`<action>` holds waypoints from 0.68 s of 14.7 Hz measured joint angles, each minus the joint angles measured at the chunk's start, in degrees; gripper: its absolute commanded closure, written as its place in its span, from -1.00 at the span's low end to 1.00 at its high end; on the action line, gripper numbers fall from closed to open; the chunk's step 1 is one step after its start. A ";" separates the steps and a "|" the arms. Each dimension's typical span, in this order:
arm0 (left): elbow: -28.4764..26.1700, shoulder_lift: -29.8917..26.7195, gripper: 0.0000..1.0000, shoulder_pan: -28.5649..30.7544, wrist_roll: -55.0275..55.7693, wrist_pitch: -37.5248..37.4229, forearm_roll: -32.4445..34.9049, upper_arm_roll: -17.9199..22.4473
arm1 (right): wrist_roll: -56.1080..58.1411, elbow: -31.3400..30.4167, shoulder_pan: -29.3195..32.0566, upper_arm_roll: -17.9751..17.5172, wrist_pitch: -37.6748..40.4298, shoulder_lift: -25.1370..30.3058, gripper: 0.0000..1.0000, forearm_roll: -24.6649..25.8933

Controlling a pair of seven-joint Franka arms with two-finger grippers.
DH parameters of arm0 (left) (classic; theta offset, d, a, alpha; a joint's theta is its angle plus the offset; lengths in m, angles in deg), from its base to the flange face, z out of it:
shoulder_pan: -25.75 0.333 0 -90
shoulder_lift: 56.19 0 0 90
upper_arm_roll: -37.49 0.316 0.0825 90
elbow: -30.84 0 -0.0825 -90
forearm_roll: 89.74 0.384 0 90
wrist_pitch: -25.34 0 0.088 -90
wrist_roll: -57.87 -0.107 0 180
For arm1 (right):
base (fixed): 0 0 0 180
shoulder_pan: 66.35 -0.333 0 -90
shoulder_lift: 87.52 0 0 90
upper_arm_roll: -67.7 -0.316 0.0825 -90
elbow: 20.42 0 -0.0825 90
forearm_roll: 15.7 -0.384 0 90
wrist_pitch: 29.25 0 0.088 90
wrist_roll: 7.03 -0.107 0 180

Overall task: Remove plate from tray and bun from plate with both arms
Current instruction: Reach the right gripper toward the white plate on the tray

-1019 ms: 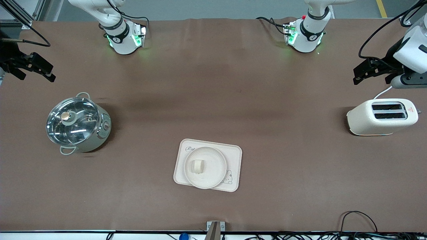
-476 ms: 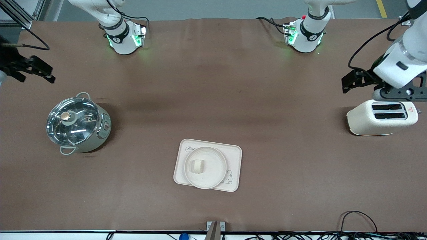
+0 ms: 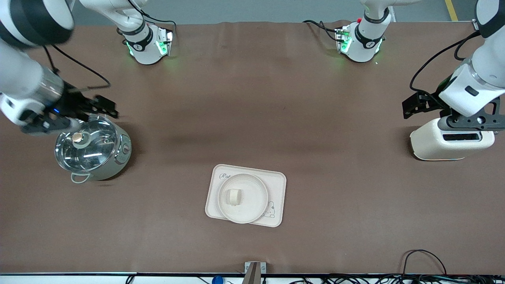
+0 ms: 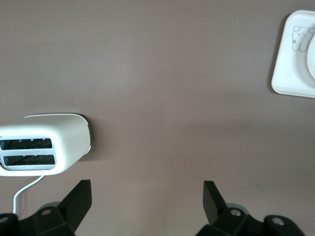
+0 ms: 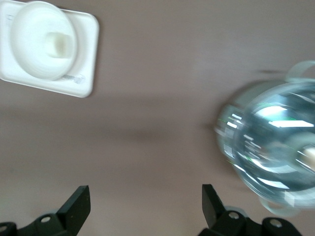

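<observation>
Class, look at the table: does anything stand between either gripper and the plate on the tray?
Nothing visible does. The right gripper hangs open over the pot, the left gripper open beside the toaster. Only bare table lies between them and the plate, which sits on the tray with the bun on it.

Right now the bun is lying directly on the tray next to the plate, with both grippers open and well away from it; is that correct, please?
Not quite. The bun sits on the plate, which itself rests on the tray, as the front view shows. The rest holds: the left gripper by the toaster and the right gripper over the pot are both open, away from it.
</observation>
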 measured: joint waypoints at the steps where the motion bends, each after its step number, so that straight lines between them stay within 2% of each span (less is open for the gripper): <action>1: 0.03 0.31 -1.00 0.27 0.00 0.39 0.00 0.15 | -0.08 -0.14 -1.41 0.00 -4.09 -3.33 -1.00 -2.31; 3: 0.09 0.62 -1.00 0.87 0.00 0.62 0.01 0.37 | -0.67 -0.10 -3.99 0.00 -12.51 -10.19 -1.00 -6.94; 5: 0.14 0.93 -1.00 1.28 0.00 0.65 0.01 0.47 | -2.83 1.58 -6.81 -0.03 -19.60 -16.88 -0.59 -10.17; 7: 0.14 2.00 -1.00 1.29 0.00 1.02 0.01 0.46 | -7.61 5.99 -10.53 -0.07 -24.78 -23.53 -0.24 -10.70; 10: 0.16 4.37 -1.00 1.28 0.00 2.07 0.01 0.46 | -10.76 11.09 -14.30 -0.03 -35.12 -32.88 -0.07 -10.74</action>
